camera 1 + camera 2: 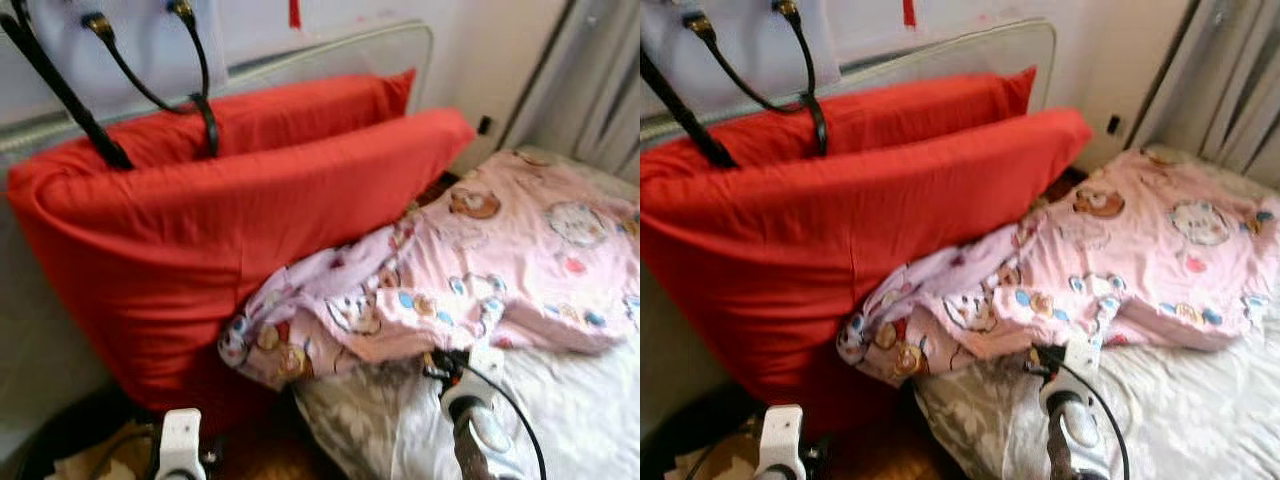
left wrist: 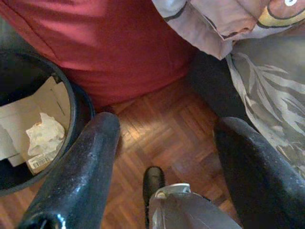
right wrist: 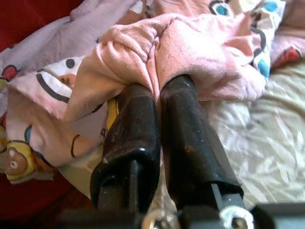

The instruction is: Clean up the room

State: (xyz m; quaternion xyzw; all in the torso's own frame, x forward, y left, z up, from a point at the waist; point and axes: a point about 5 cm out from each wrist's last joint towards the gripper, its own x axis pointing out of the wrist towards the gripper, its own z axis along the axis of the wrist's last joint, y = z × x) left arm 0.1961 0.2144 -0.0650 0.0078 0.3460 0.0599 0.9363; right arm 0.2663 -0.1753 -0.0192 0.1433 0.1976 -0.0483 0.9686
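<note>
Parquet floor point(image 2: 162, 129) shows at the bottom of the scene, between a black bin point(image 2: 71, 102) holding paper scraps at lower left and the edge of a bed covered by a pale grey leaf-patterned sheet point(image 1: 590, 400) at lower right. Low at the left edge of the head view the left gripper point(image 2: 164, 143) hangs idle above that floor, its two black fingers spread wide and holding nothing. Nearer the middle, the right gripper point(image 3: 155, 100) reaches forward and slightly down from the lower right, its fingers pressed together on a bunched fold of the pink cartoon-print blanket point(image 1: 520, 260), which lies crumpled across the centre and right of the bed and spills toward the left. Behind it, a large folded red pad point(image 1: 190, 230) fills the left and centre, leaning against a pale upright mattress, with a light bag with black handles point(image 1: 150, 60) at upper left and a grey curtain point(image 1: 600, 80) at upper right. The pinch looks shallow, on the fold's edge only, so a quick pull may let the cloth slip free; dragging it leftward could also snag the pad and tip it toward the bin.
</note>
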